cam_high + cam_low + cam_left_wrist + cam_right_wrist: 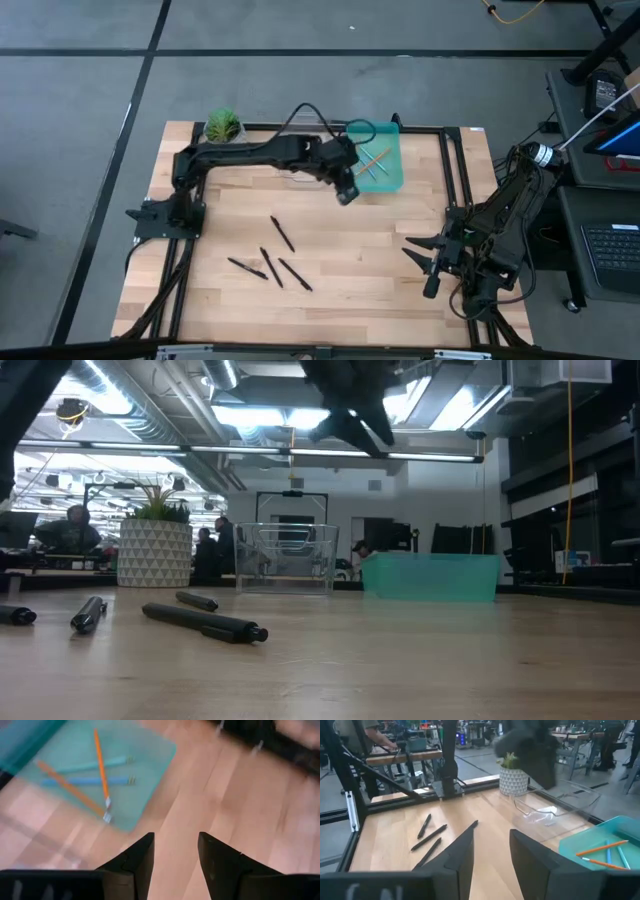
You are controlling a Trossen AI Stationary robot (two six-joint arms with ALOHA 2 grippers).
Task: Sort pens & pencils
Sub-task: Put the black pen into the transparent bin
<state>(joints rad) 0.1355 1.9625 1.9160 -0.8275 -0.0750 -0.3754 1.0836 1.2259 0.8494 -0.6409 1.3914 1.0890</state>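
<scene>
Four pens (272, 258) lie loose on the table (380, 280), long axes mostly slanted; the pencils (374, 165) already sit in the teal tray (391, 180). My left gripper (346, 196), narrowly open and empty, hangs beside that tray; the pens lie nearer it than my parked right gripper (428, 270), also open.

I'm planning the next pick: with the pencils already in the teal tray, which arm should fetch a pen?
Probably left. The left gripper, empty with jaws open, hangs beside the teal tray, nearer the pens. The right gripper waits at the table's right edge.

Pencils (374, 165) in tray (392, 180); pens (272, 262) on table (350, 270) before it.
</scene>
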